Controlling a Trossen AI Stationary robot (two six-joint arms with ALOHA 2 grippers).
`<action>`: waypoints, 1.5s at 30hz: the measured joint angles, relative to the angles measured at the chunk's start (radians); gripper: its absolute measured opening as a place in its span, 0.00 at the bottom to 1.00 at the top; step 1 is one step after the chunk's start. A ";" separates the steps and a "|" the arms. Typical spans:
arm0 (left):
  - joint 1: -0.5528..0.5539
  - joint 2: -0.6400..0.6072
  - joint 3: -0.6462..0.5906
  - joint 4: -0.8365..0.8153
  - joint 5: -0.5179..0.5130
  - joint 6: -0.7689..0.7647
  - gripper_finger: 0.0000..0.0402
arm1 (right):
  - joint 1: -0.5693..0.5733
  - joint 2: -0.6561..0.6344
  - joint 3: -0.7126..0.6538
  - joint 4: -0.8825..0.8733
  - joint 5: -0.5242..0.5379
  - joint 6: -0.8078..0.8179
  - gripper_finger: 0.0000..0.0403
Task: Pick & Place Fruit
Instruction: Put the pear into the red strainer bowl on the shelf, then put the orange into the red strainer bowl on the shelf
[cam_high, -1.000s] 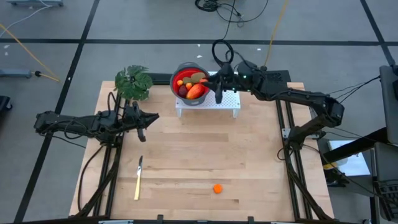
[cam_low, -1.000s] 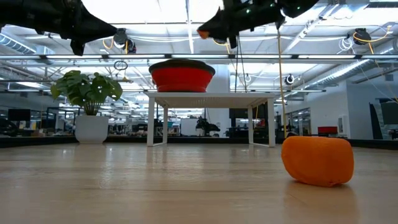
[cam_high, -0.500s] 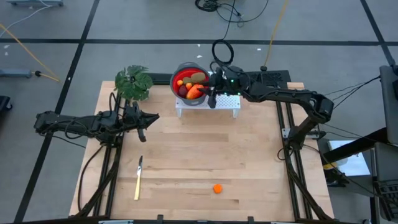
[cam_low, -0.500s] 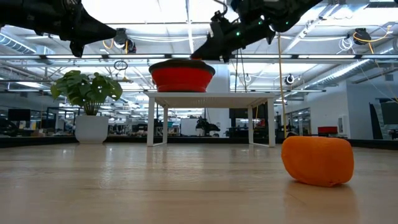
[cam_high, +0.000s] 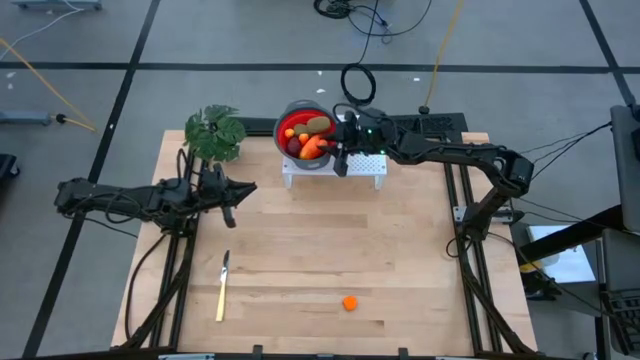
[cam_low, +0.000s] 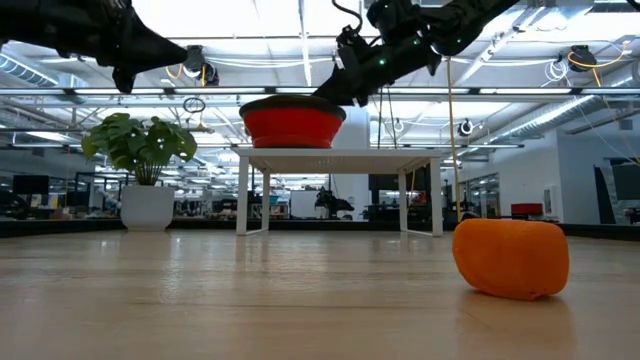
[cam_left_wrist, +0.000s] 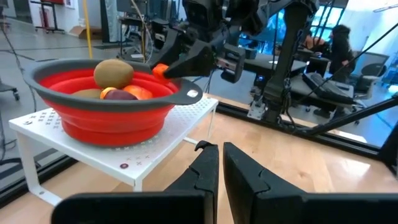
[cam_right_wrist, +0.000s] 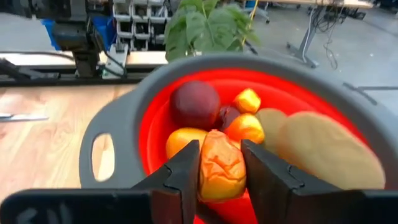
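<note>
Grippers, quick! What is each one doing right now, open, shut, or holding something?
Left gripper: shut, empty, waiting above the table's left side.
Right gripper: closed on a small orange fruit, right over the red bowl.

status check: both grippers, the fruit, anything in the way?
Right gripper over the red bowl, shut on a small orange fruit piece. Left gripper shut, empty, waiting left of the rack. One orange piece alone on the table. Nothing in the way.
</note>
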 joint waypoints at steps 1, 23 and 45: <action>0.000 0.008 0.000 0.001 -0.005 -0.002 0.05 | 0.000 0.000 0.000 -0.010 0.000 0.000 0.28; 0.000 0.122 0.001 0.040 -0.004 -0.033 0.05 | 0.111 -0.111 0.001 -0.055 -0.105 -0.092 0.30; 0.000 0.122 0.001 0.039 0.045 0.012 0.05 | 0.672 -0.151 0.000 -0.275 0.006 -0.017 0.01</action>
